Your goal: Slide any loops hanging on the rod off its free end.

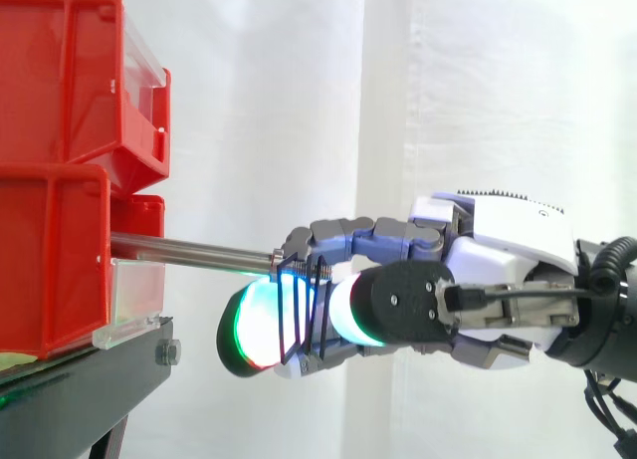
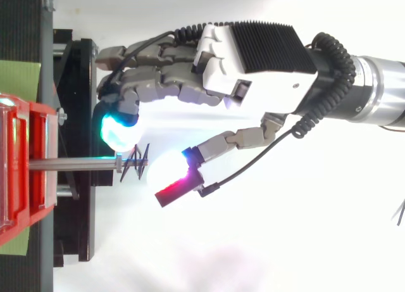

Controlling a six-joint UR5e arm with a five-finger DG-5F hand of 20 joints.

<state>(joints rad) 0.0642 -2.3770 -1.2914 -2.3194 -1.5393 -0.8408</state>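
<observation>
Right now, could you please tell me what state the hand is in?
The hand is about half open, with fingers and thumb apart around the thin dark loops at the free end of the rod.

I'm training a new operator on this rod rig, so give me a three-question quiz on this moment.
1. True or false: the rod sticks out of the upper red bin.
2. Where on the rod are the dark loops? A) against the bin B) midway along it C) at its free end
3. Fill in: in the side view the hand reaches in from the ___.
Key: 1 false, it comes out of the lower bin; 2 C; 3 right.
</observation>
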